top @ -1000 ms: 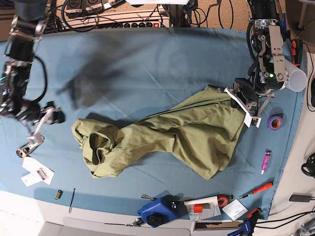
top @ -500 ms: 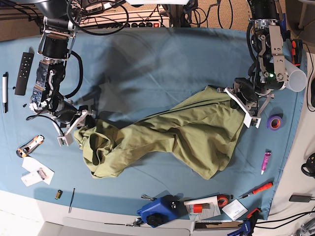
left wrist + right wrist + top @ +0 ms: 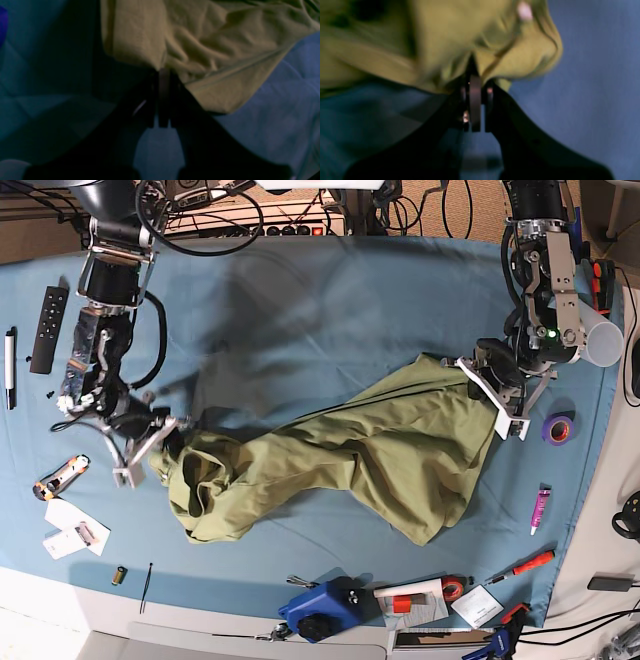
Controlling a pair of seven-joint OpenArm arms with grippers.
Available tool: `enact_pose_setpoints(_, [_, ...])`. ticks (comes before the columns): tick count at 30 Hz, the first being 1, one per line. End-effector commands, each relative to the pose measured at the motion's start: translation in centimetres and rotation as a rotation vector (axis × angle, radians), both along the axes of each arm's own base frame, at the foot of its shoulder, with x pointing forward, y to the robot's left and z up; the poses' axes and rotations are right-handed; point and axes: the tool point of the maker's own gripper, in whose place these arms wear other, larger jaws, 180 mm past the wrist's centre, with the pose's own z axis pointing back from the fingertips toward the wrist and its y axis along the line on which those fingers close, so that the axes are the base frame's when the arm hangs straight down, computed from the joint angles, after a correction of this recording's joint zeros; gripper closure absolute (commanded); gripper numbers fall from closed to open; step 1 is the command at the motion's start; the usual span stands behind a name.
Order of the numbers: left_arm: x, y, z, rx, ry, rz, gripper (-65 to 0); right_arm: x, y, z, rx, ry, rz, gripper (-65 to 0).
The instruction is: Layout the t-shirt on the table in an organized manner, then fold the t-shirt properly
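Now our table carries the shirt near its middle, bunched in a long, crumpled band rather than spread flat. A second ago our right arm was out at the left edge, clear of the cloth; it has since swung in, and the right gripper, which stood spread half a second back, is now pinched on the shirt's left end, as the wrist view confirms with fabric caught at the tips. Our left gripper has not shifted and stays pinched on the shirt's right, far corner. With both ends held, we judge the layout step can begin: pull apart to stretch the cloth. The shirt's long axis runs from near-left to far-right, and the bunched left end looks like the collar side, though we cannot be certain.
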Motion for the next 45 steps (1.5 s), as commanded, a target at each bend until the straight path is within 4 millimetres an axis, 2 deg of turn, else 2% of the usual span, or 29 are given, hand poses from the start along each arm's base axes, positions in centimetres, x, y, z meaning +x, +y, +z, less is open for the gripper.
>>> enact_pose_setpoints(1, [1.3, 0.0, 2.2, 0.005, -0.077, -0.009, 0.0, 2.4, -0.1, 4.8, -0.002, -0.147, 0.026, 0.0])
enact_pose_setpoints(5, [2.9, -0.2, 6.2, 0.029, -0.205, -0.023, 0.0, 4.3, 0.3, 12.0, -0.052, -0.336, 0.06, 0.0])
enact_pose_setpoints(7, [3.7, 0.0, 8.3, 0.043, -0.283, -0.027, 0.0, 5.0, 0.2, 14.7, -0.063, -0.401, 0.055, 0.0])
enact_pose_setpoints(10, [4.9, 1.2, 10.2, 0.102, -0.366, -0.017, 0.0, 5.7, -0.8, 16.9, -0.056, -0.454, 0.022, 0.0])
enact_pose_setpoints(13, [6.2, 2.8, 12.0, 0.18, -0.416, -0.01, 0.0, 5.6, -3.0, 18.3, -0.035, -0.489, -0.049, 0.0])
enact_pose_setpoints(15, [6.9, 3.7, 13.1, 0.214, -0.442, -0.01, 0.0, 5.2, -4.6, 18.3, -0.009, -0.476, -0.104, 0.0])
enact_pose_setpoints(18, [8.0, 4.6, 14.0, 0.229, -0.474, -0.003, 0.0, 4.4, -5.4, 17.0, -0.012, -0.414, -0.119, 0.0])
enact_pose_setpoints(23, [9.1, 4.7, 12.3, 0.162, -0.421, 0.011, 0.0, 3.1, -5.5, 14.2, -0.026, -0.348, -0.113, 0.0])
enact_pose_setpoints(26, [8.8, 4.8, 10.9, 0.149, -0.367, 0.014, 0.0, 2.0, -5.5, 12.2, -0.027, -0.298, -0.111, 0.0])
enact_pose_setpoints(31, [7.0, 5.0, 8.9, 0.171, -0.223, 0.008, 0.0, 0.3, -4.3, 10.5, 0.053, -0.247, -0.065, 0.0])
enact_pose_setpoints(34, [5.4, 4.6, 8.2, 0.177, -0.201, -0.003, 0.0, -0.9, -3.6, 10.9, 0.06, -0.236, -0.002, 0.0])
enact_pose_setpoints(38, [2.1, 4.1, 7.4, 0.222, -0.169, -0.031, 0.0, -3.3, -3.4, 11.4, 0.013, -0.253, 0.024, 0.0])
enact_pose_setpoints(42, [-0.8, 3.1, 8.6, 0.27, -0.218, -0.064, 0.0, -6.4, -3.1, 11.0, -0.055, -0.244, 0.041, 0.0])
enact_pose_setpoints(45, [-1.3, 1.9, 10.1, 0.241, -0.297, -0.088, 0.0, -7.9, -3.0, 10.6, -0.092, -0.24, 0.045, 0.0])
